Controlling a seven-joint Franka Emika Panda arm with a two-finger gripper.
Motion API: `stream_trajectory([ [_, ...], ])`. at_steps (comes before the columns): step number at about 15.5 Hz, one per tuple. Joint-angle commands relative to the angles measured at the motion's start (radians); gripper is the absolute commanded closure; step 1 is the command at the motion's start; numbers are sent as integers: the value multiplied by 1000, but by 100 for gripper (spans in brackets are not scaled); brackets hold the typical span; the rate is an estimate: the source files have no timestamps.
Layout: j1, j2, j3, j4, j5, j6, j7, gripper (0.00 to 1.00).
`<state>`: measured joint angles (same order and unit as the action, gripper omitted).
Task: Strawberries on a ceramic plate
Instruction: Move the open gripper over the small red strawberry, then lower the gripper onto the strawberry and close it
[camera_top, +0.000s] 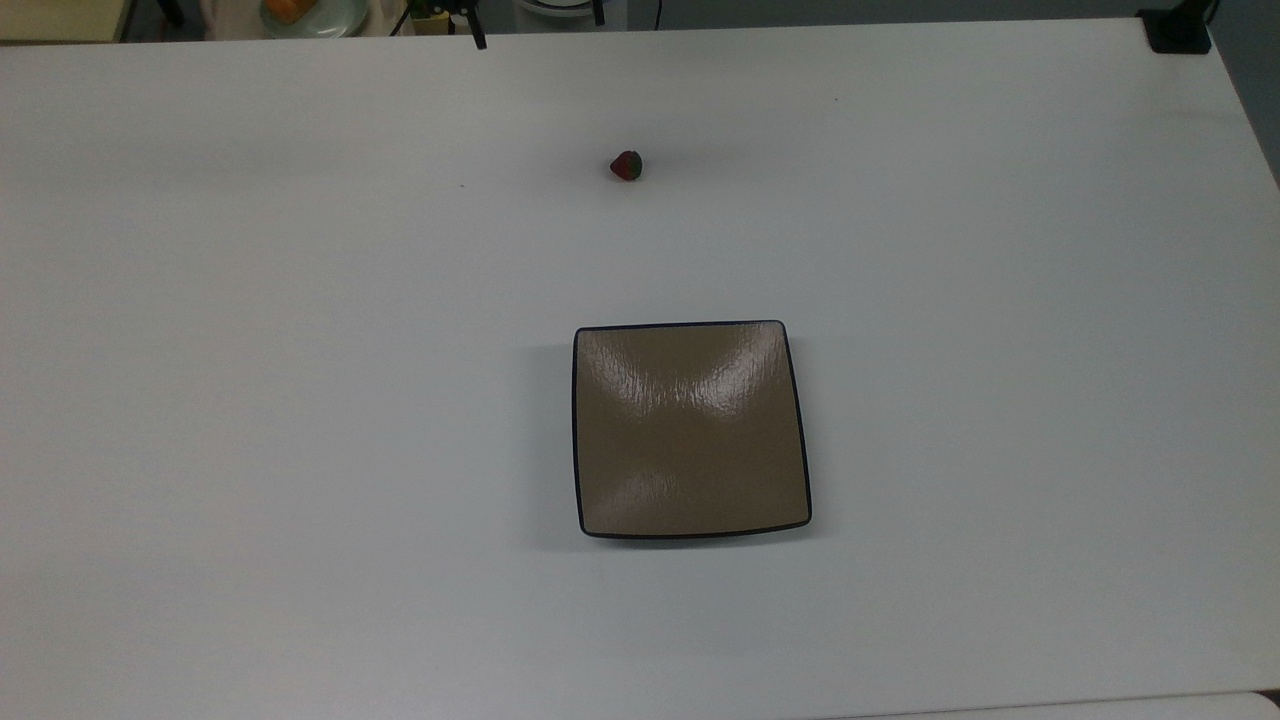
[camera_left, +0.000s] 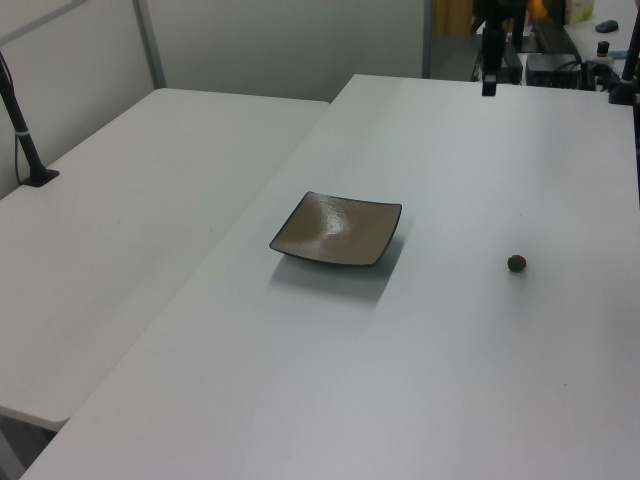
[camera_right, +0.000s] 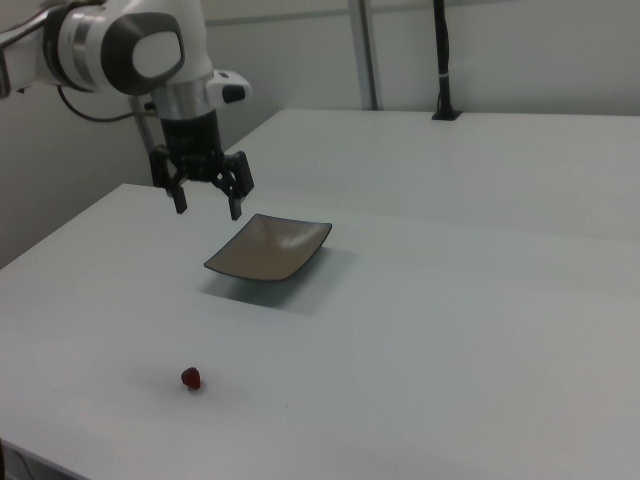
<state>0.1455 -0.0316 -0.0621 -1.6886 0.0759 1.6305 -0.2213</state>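
Strawberries: really one tiny red berry with a green cap, lying loose on the white table, well apart from the ceramic plate and beyond the plate's far edge in the top view. Seen also as a dark speck in the left view, off the plate's right side, and as a red dot in the right view, nearer the camera than the plate. Judged very light, small and rounded, likely smooth, so apt to roll or squirt sideways if pinched off-centre; probably soft or hollow rather than rigid, hence only gentle pressure wanted. Best taken across the widest part of the red body, from straight above, pads low and close to the table, cap left alone. Plate judged stiff, glossy and breakable, slightly dished, so a berry let go low near the centre should settle rather than roll off. Gripper hangs in the air in the right view, fingers spread and holding nothing, above the table on the side of the plate away from the berry's near corner, not yet over the berry.
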Motion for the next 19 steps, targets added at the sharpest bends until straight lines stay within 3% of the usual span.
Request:
stream_trajectory([
  [1, 3, -27, 41, -88, -1, -18, -84, 0],
  [8, 5, -56, 96, -248, -41, -37, -306, 0],
  [14, 6, -67, 131, -387, -59, -12, -313, 0],
  [19, 3, -90, 145, -523, -59, 161, -305, 0],
])
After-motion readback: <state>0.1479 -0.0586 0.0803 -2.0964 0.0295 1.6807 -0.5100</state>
